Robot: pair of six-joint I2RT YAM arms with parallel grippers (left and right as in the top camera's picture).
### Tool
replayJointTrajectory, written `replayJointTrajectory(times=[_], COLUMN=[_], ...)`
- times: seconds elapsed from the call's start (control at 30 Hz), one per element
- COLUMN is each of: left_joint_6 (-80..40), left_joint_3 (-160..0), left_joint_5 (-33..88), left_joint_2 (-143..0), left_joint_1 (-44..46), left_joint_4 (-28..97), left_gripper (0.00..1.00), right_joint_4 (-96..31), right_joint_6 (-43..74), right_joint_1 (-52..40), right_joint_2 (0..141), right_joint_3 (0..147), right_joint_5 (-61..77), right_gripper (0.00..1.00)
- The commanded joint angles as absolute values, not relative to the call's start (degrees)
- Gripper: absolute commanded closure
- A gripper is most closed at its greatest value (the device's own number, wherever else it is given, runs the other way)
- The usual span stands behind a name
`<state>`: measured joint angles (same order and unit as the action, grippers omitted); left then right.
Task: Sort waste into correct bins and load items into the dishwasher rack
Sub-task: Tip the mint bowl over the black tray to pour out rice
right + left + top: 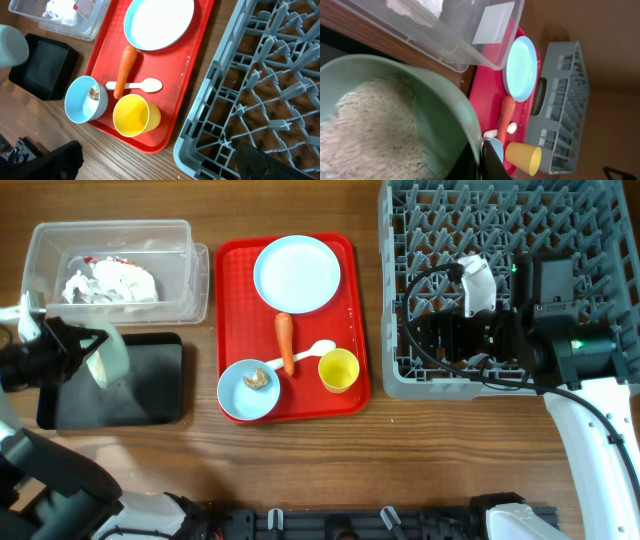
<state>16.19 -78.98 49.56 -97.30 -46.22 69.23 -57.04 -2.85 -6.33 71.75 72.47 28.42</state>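
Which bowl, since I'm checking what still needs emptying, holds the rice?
The pale green bowl, gripped by the left end effector above the black tray, holds white rice. The light blue bowl on the red tray contains only a small brown scrap.

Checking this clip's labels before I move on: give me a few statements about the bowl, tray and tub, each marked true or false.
1. The left tool holds the pale green bowl, with rice in it. True.
2. The yellow cup lies tipped on its side. False: it stands upright on the red tray.
3. The carrot lies across the white spoon. True.
4. The clear tub is empty. False: crumpled white paper lies in it.
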Motion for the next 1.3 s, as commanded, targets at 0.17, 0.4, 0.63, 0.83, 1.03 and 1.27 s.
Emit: replayJointTrajectory(times=[0.17,0.4,0.63,0.83,1.03,1.27], left_joint_6=[19.6,18.8,9.9,9.8,8.7,5.5], left_joint_3=[-64.3,-63.4,-63.4,-63.4,-63.4,-65.3], left_joint_5=[71.2,88.5,90.3,90.3,88.7,83.4], left_joint_2=[-98.4,-98.4,-98.4,-98.4,-98.3,-93.8], left_joint_1=[-55.5,-56.2,-56.2,-56.2,-56.3,-51.4], left_joint_4=[55.2,57.9,59.0,59.5,62.4,59.7], left_gripper=[0.96,0.96,0.96,0.96,0.96,0.96], right_joint_4=[-57.6,-57.8,-58.0,-58.4,-59.2,-59.2], right_joint_6=[-2.4,-1.4,-1.3,-1.3,-1.3,-0.7], right_joint_1=[-6.5,-6.5,-6.5,-6.5,-6.5,-6.5], right_joint_2=[72.2,72.2,72.2,72.2,72.2,72.2], right_joint_3=[72.2,72.2,72.2,72.2,72.2,72.2], right_joint_5=[28.3,28.3,28.3,28.3,28.3,28.3], right_gripper=[0.0,0.0,0.0,0.0,0.0,0.01])
